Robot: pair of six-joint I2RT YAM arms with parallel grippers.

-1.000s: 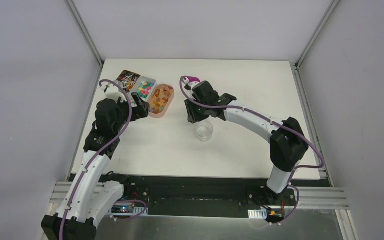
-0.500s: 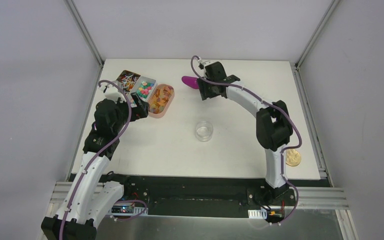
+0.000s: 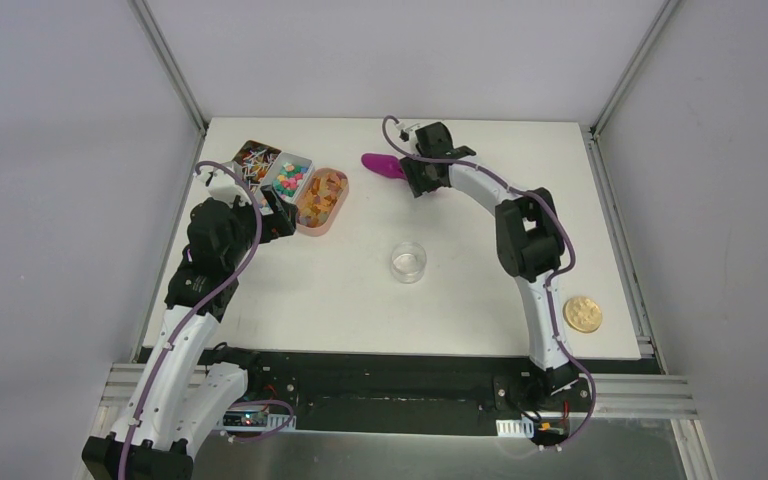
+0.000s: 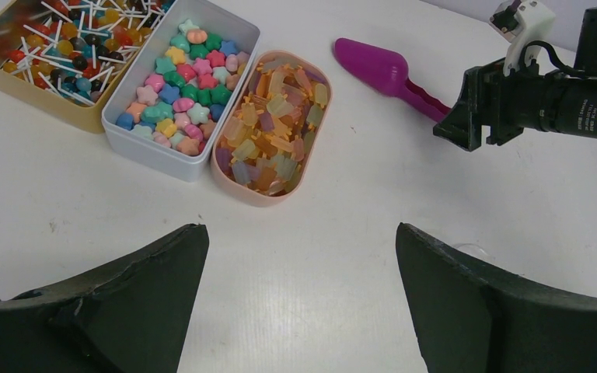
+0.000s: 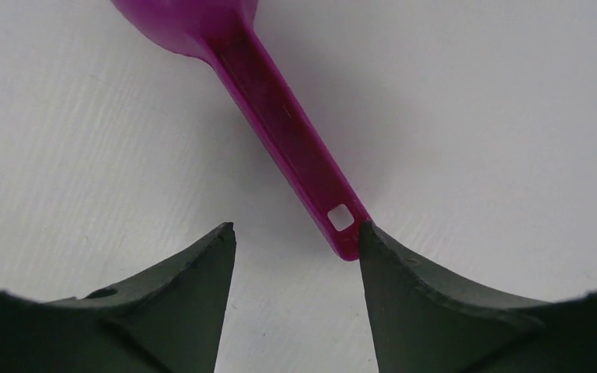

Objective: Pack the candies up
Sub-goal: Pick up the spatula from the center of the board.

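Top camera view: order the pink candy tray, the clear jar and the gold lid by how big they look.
1. Pink candy tray, clearly largest.
2. Clear jar and gold lid: about alike, so unranked.

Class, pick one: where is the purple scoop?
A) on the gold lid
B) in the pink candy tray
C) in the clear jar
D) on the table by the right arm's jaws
D: the scoop lies flat on the table, its handle end between the parted jaws.

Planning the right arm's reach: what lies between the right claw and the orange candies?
The magenta scoop, handle end at the right claw, bowl toward the orange candies; otherwise bare table. The left wrist view shows it.
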